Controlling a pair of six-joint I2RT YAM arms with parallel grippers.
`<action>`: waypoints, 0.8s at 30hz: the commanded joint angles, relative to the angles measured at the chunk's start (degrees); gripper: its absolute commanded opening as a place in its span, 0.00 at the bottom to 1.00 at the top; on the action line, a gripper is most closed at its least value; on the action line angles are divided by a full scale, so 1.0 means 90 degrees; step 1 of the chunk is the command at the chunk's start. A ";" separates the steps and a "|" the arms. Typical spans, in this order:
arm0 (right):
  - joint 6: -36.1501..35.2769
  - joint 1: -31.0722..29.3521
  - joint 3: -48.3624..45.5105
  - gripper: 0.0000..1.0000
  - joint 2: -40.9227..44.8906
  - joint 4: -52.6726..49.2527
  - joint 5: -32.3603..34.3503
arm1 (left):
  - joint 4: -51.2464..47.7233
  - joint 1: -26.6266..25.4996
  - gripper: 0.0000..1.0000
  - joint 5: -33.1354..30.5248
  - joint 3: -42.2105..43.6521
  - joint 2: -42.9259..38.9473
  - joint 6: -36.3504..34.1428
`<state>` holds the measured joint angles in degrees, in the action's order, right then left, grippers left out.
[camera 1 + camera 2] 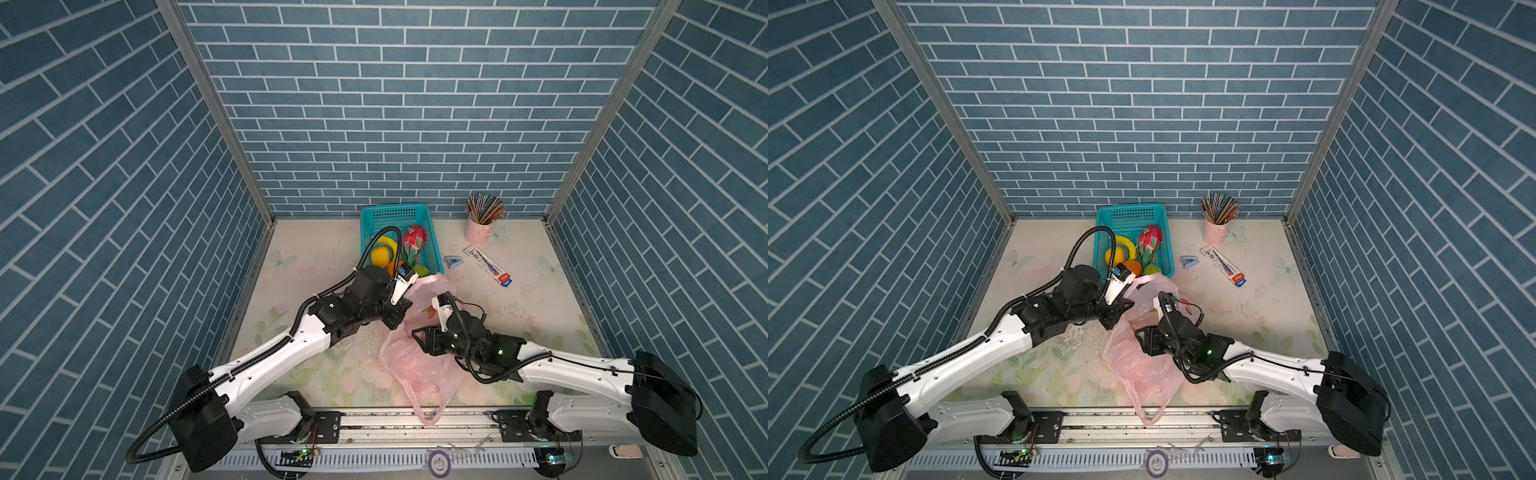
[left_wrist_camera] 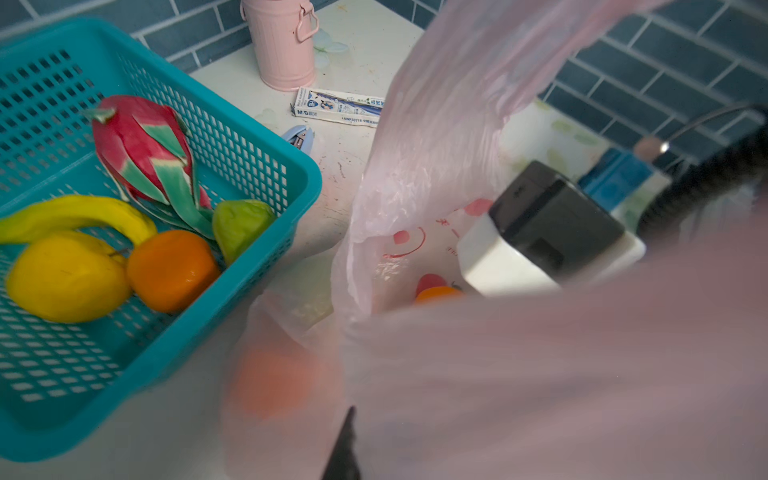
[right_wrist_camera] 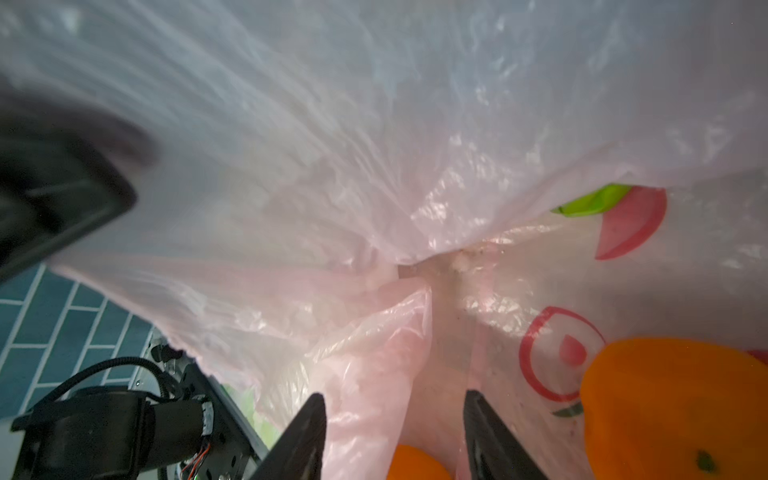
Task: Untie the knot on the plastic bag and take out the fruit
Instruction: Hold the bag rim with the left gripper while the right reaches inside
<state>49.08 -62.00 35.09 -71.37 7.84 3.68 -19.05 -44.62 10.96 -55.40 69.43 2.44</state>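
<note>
Reaching into the plastic bag (image 1: pixel 415 361), which is lying mid-table from the teal basket (image 1: pixel 390 214) towards the near edge, the right gripper (image 3: pixel 394 395) is keeping its jaws apart, clamping nothing. An orange (image 3: pixel 665 411) is sitting just ahead, outside one finger. A second orange (image 3: pixel 417 463) is peeking between the fingers, contact unclear. The left gripper (image 1: pixel 407 306) is pinching the bag's rim with closed fingers, holding it up. No tied knot is showing, and film is blurring whatever lies deeper.
</note>
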 commanded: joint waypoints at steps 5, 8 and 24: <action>-0.0161 -0.0036 0.0495 0.54 -0.0836 0.0345 0.0613 | -0.0040 -0.0012 0.00 -0.0396 -0.0376 -0.0271 0.0088; -0.0095 -0.0037 0.0593 0.54 -0.1118 0.0471 0.0797 | 0.0041 0.0001 0.00 -0.0439 -0.0464 -0.0331 0.0128; 0.1367 0.0520 0.0772 0.60 -0.2403 0.2084 0.0782 | 0.0157 0.0006 0.00 -0.1437 -0.0278 -0.0487 0.0088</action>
<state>54.61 -58.46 40.69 -91.55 21.45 11.00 -18.90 -44.62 1.78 -59.09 66.59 2.83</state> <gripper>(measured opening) 0.598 0.047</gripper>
